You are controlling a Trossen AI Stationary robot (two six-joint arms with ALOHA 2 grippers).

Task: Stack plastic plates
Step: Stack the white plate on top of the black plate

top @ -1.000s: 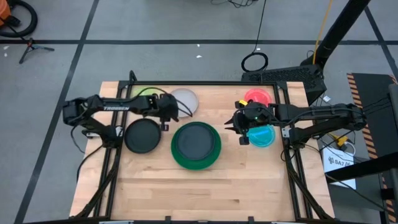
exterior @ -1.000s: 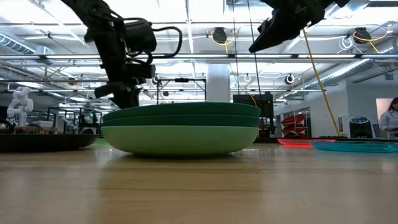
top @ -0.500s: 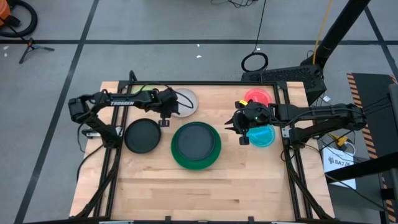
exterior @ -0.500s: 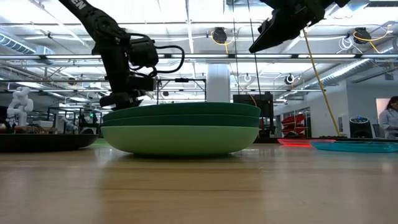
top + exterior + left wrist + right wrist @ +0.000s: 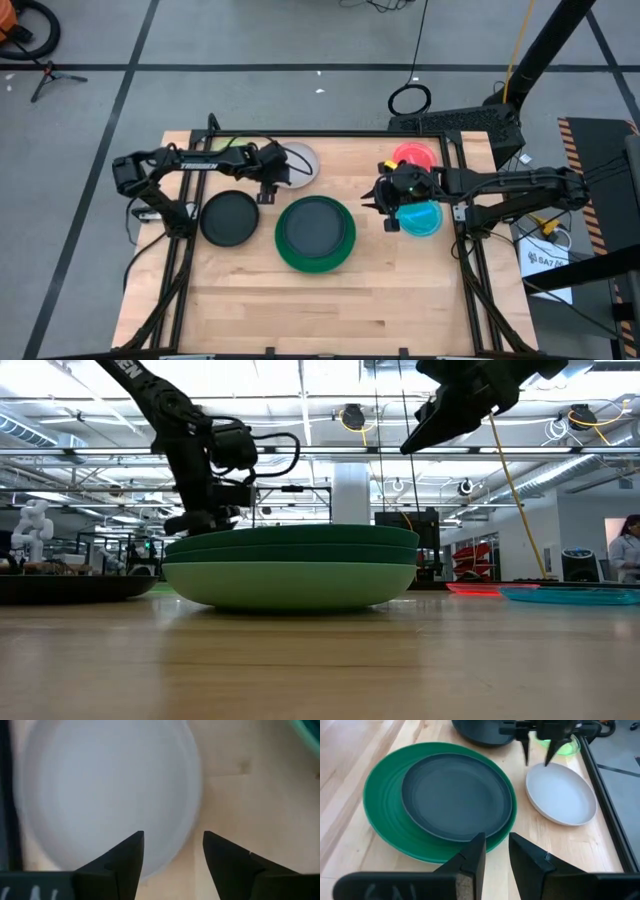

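Observation:
The white plate [image 5: 299,160] lies at the table's far middle, also in the right wrist view [image 5: 561,795] and the left wrist view [image 5: 100,795]. My left gripper [image 5: 274,172] hangs open over its rim [image 5: 187,827], one finger on each side; its fingers also show in the right wrist view [image 5: 536,760]. The dark grey plate [image 5: 456,795] lies on the stack of large green plates [image 5: 315,235]; the low view shows the mint one at the bottom [image 5: 290,585]. The black plate [image 5: 229,218] lies left of the stack. My right gripper [image 5: 378,205] hovers open, high, right of the stack.
The red plate [image 5: 413,155] and the cyan plate [image 5: 422,218] lie at the table's right, under and beside my right arm. The lime plate [image 5: 232,148] lies at the far left, partly under my left arm. Bare wood stretches along the near half of the table [image 5: 320,310].
My left gripper has hardly moved, and still stands over the white plate's rim. My right gripper has kept still.

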